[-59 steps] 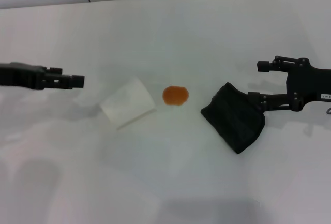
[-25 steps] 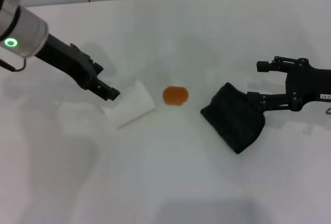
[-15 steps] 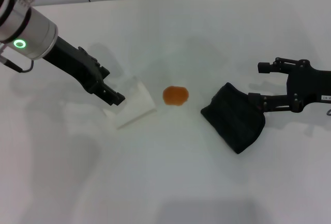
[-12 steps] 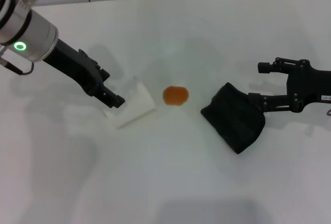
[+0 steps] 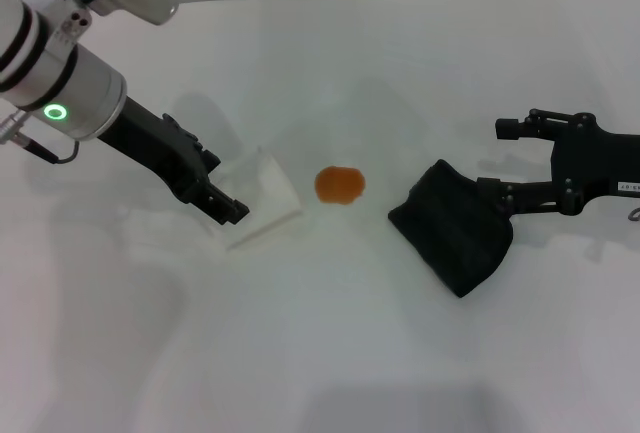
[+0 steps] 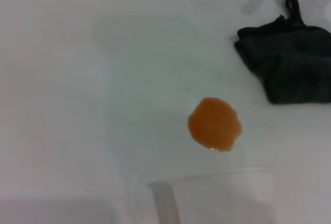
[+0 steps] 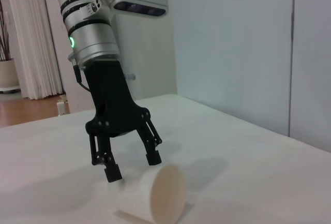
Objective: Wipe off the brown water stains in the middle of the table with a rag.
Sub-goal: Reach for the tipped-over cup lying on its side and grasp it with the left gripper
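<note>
Left hand (image 5: 228,208): fingers spread apart, one to either side of the closed end of a white paper cup (image 5: 262,196) lying on its side; nothing clamped. In the right wrist view the same left hand (image 7: 132,166) hangs just above the cup (image 7: 161,193), fingertips not seen to touch it. Arm reaches in from the worktop's far left corner.

White paper cup: tipped over, mouth toward the stain, left of the worktop's middle, just beside the stain and apart from it.

Right hand (image 5: 497,198): low over the worktop toward its right edge, fingers set apart; one fingertip hangs above the far-right side of the rag, the other stands clear beyond it. The rag is not clamped.

Rag (image 5: 452,238): black folded cloth, flat on the worktop, right of the middle, near the stain with bare white surface between them.

Brown water stain (image 5: 340,185): one round orange-brown blot in the middle of the worktop (image 5: 330,353), whole and sharp-edged, no smear around it; shown likewise in the left wrist view (image 6: 214,124), with the rag (image 6: 289,63) off to one side.

Progress, as judged: wiping not begun. Rag not yet gripped or lifted; stain untouched. Remaining: grip rag, carry it onto the blot, rub until the surface is white. The left hand looks set to take the cup first.
</note>
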Robot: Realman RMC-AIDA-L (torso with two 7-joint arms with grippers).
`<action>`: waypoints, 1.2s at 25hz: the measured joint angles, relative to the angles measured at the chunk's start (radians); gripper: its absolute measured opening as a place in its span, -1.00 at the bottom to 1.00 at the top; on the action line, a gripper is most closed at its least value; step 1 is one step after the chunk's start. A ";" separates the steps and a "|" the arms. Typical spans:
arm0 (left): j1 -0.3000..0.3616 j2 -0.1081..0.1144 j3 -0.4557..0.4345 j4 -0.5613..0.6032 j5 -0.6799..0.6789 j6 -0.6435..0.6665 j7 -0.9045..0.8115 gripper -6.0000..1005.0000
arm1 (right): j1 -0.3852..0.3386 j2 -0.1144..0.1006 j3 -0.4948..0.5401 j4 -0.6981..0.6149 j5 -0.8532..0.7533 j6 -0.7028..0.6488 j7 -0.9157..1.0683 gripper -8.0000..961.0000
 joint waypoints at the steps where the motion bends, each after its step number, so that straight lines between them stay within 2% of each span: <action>1: 0.001 0.000 0.000 0.003 0.000 -0.005 0.000 0.67 | 0.000 0.000 0.000 0.000 0.000 0.000 0.000 0.78; 13: 0.021 -0.002 -0.002 0.057 0.003 -0.055 -0.002 0.66 | -0.001 0.000 0.000 0.000 -0.001 0.000 0.000 0.78; 30: 0.026 -0.002 -0.002 0.060 0.002 -0.083 -0.028 0.64 | -0.008 0.000 0.000 -0.002 -0.001 0.000 0.000 0.78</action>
